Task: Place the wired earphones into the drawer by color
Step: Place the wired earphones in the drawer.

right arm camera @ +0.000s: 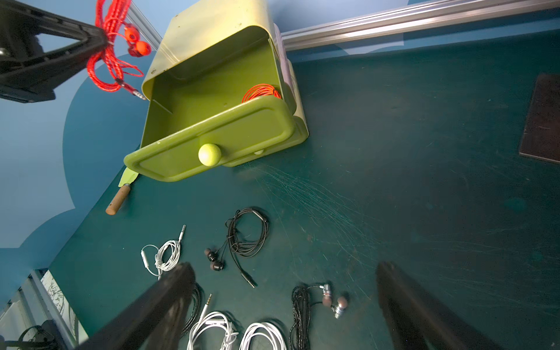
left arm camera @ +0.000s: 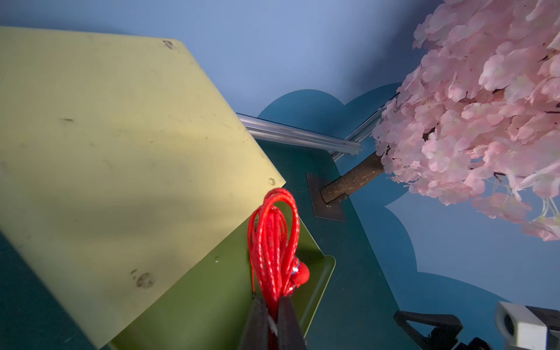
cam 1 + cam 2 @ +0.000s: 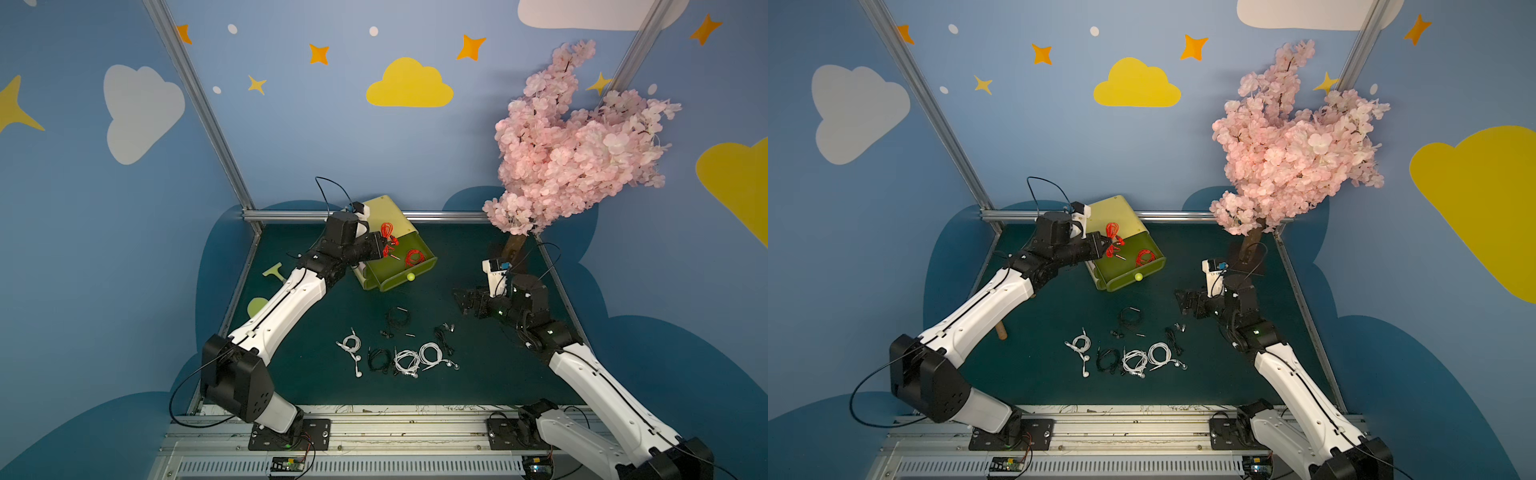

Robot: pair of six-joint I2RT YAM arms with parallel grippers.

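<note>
Had a red bundle (image 2: 272, 236) pinched tight in the left gripper (image 2: 271, 303), loops poking up past the tips, buds and plug dangling under them; looked like the drop-off into the drawer (image 1: 242, 130). Wouldn't let go yet tbh; seemed to hang over the drawer's back corner, right by the box (image 2: 121, 136) edge; better to nudge forward over the open part first, then lower close to the floor, then open slowly; otherwise risked snagging a loop on the rim or a fingertip. Already had the other red one (image 1: 260, 91) in there, ahead of the tips and off toward the knob (image 1: 209, 154); lots of bare floor just below and ahead. Had the left arm reached far out, wrist turned, jaws pointing roughly level across the drawer. Had the right gripper (image 1: 286, 266) spread wide and empty, parked low, with black ones (image 1: 300, 312) and white ones (image 1: 165, 257) on the table (image 1: 394, 197) just below and in front of it.
</note>
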